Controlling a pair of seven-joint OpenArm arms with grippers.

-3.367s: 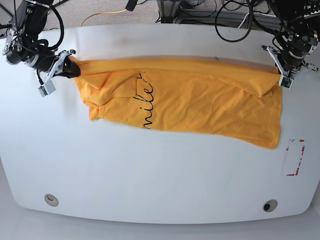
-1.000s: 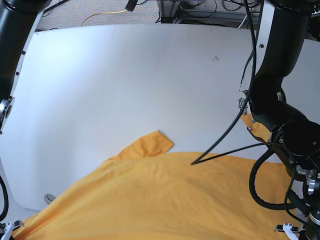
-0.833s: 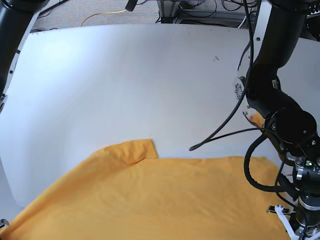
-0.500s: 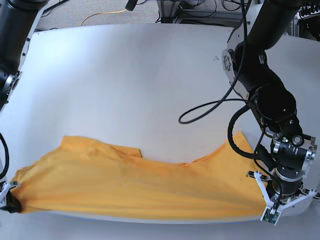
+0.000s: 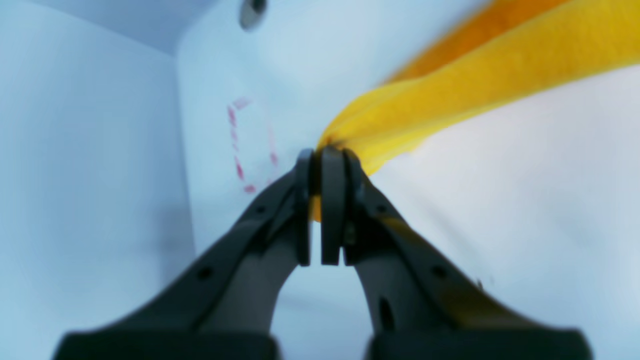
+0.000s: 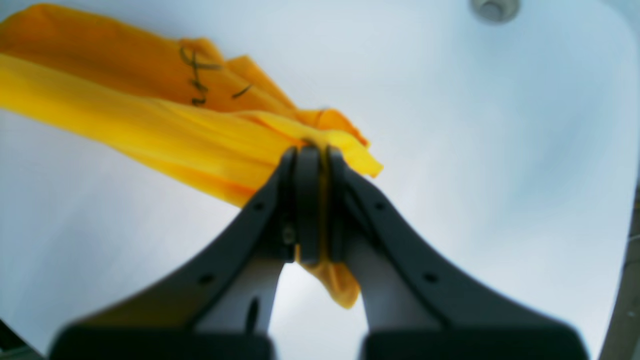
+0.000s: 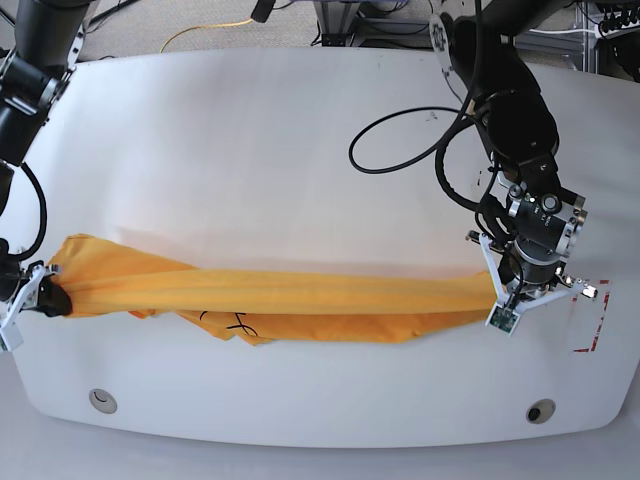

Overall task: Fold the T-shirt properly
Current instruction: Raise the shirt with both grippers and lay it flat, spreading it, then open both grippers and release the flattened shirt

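T-shirt (image 7: pixel 280 297): stretched in a long orange band across the near half of the white desk (image 7: pixel 250 150), black lettering underneath.
Left gripper (image 5: pixel 322 155): fingers pinching one end of the cloth, beside red marks (image 7: pixel 592 320).
Right gripper (image 6: pixel 311 150): fingers pinching the opposite end.

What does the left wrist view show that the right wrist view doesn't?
Only the left wrist view shows the red dashed marking on the table. Only the right wrist view shows the black lettering on the T-shirt. Both show a shut end effector, left and right, pinching orange-yellow cloth above the white table, with a round fitting near its edge.
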